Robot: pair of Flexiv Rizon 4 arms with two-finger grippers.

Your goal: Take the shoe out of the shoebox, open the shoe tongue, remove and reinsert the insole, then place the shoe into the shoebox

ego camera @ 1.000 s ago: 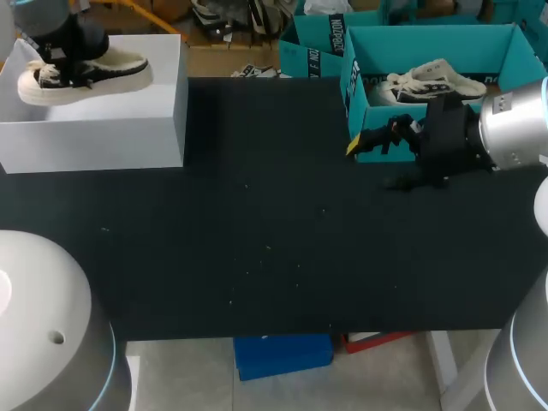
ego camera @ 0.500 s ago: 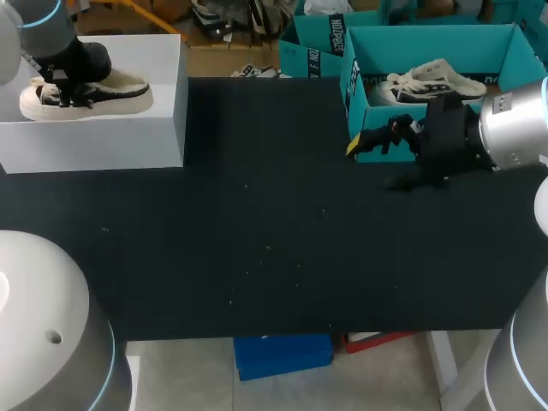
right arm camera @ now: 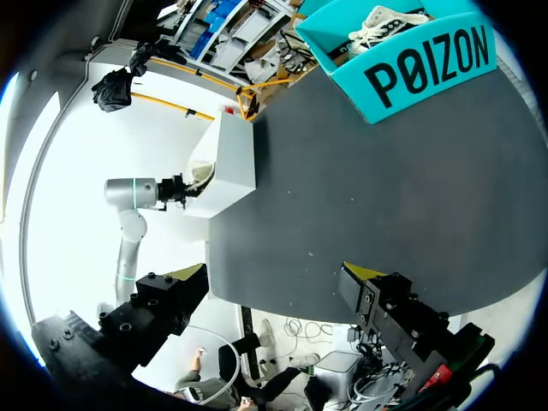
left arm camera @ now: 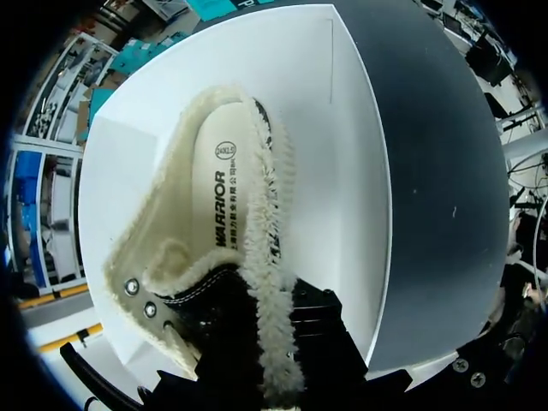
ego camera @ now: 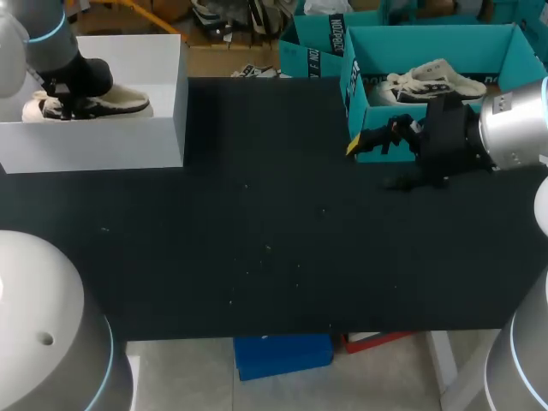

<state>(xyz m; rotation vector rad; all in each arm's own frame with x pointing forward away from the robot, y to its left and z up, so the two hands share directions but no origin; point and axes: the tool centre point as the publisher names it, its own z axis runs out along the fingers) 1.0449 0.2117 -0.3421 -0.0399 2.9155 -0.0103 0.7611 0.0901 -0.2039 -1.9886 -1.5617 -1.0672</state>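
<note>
A cream shoe with a fleece lining and black laces (ego camera: 116, 104) sits low inside the white shoebox (ego camera: 128, 141) at the table's far left. My left gripper (ego camera: 67, 101) is shut on the shoe's side wall near the laces. In the left wrist view the fleecy collar (left arm camera: 272, 342) runs between the dark fingers, the insole (left arm camera: 221, 201) shows inside, and the box wall (left arm camera: 355, 171) stands beside the shoe. My right gripper (ego camera: 375, 141) hovers open over the table by a teal box, its fingers (right arm camera: 184, 287) spread wide with nothing between them.
An open teal box (ego camera: 432, 38) at the far right holds a white sneaker (ego camera: 432, 81); a second teal box (ego camera: 312, 47) stands behind it. From the right wrist the teal box (right arm camera: 419, 73) and the white shoebox (right arm camera: 231, 163) edge the black tabletop (ego camera: 257, 231).
My left gripper has lowered the shoe from above the white box's rim down into the box. The right arm has not moved.
</note>
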